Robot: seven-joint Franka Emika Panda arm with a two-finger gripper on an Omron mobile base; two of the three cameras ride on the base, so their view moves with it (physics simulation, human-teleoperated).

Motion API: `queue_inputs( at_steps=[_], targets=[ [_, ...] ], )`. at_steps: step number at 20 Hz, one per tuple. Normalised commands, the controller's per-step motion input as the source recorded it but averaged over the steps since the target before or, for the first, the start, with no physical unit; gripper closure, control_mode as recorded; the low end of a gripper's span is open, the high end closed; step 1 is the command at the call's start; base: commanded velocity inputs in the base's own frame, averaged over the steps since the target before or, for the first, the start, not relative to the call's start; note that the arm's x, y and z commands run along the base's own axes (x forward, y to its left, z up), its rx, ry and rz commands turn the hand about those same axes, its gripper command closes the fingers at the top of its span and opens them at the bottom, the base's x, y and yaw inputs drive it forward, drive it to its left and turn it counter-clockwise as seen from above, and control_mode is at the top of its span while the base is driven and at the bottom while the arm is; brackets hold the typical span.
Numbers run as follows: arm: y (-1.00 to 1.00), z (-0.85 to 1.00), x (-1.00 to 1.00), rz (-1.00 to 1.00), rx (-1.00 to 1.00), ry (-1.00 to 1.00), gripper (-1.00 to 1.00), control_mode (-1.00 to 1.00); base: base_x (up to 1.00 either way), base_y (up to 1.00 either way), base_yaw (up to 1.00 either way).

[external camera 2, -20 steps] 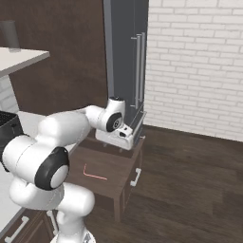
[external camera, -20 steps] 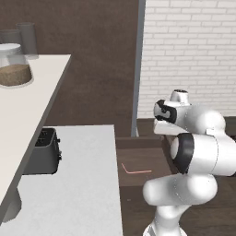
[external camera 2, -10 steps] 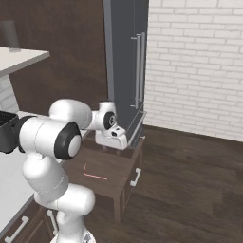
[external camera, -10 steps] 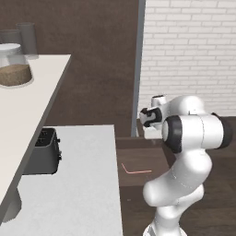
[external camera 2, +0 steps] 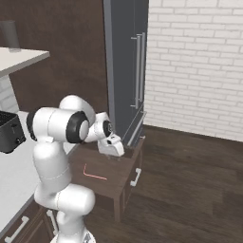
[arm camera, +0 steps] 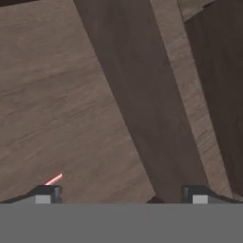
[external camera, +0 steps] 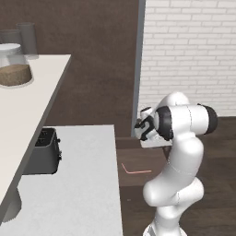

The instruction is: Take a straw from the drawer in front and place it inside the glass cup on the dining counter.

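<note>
The drawer (external camera: 138, 159) (external camera 2: 114, 173) stands pulled out, dark brown wood. On its floor (arm camera: 57, 95) lies the thin pink-red straw (external camera: 137, 171) (external camera 2: 94, 175), bent in an L; its tip (arm camera: 53, 179) shows beside one fingertip. My gripper (external camera: 140, 134) (external camera 2: 114, 155) (arm camera: 121, 197) hangs above the back part of the drawer, pointing down. It is open, its fingertips (arm camera: 45, 193) wide apart with nothing between them. The straw lies nearer the base than the gripper, untouched. The glass cup is out of the hand camera's view.
A black toaster (external camera: 44, 152) (external camera 2: 10, 131) sits on the grey worktop (external camera: 87, 184) left of the drawer. A raised white counter (external camera: 41, 92) holds a jar (external camera: 14, 64) and a grey tumbler (external camera: 27, 39). A tall dark fridge (external camera 2: 128, 71) stands behind the drawer; brick wall at right.
The arm has folded back and the hand has come down and toward the base, closer over the open drawer. The straw has not moved. The jaws stay open.
</note>
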Motion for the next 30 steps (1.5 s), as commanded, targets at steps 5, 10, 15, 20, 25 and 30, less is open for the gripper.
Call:
queue_inputs(
  at_steps=[5, 10, 15, 20, 25, 30],
  targets=[
    [-0.38, -0.42, 0.45, -0.03, 0.0, 0.1, -1.0, -1.0, 0.0, 0.0, 0.0],
    [-0.46, -0.5, 0.11, -0.01, 0.0, 0.01, -1.0, -1.0, 0.0, 0.0, 0.0],
    [-0.41, -0.5, 0.0, 0.0, -0.04, 0.0, -1.0, -1.0, 0.0, 0.0, 0.0],
    [-0.88, -0.13, -0.01, -0.02, -0.11, -0.06, -1.0, -1.0, 0.0, 0.0, 0.0],
    [-1.0, 0.0, -0.12, -0.01, -0.08, -0.12, -1.0, -1.0, 0.0, 0.0, 0.0],
    [-0.64, 0.47, -0.44, 0.01, 0.03, -0.19, -1.0, -1.0, 0.0, 0.0, 0.0]
  ],
)
